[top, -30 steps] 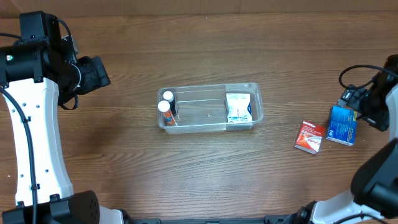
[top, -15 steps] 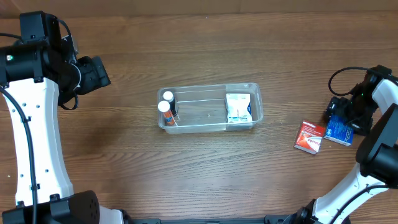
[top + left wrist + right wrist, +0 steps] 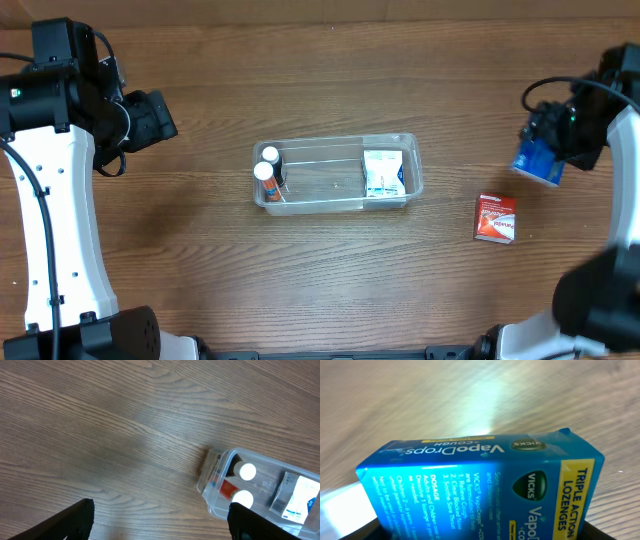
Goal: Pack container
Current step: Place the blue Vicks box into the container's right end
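Right hand [image 3: 543, 148] has lifted the blue box [image 3: 537, 164] — upward.

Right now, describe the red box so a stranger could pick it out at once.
Start at the clear container in the middle of the table and look right in the overhead view. The red box lies flat on bare wood, a little nearer the bottom edge. Its only neighbour is a blue box, held off the table; this one is red and white.

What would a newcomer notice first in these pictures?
The bright blue lozenge box, gripped by the right gripper at the far right, stands out most. Mid-table sits the clear container, with two white-capped bottles at its left end and a white packet at its right; a red box lies right of it.
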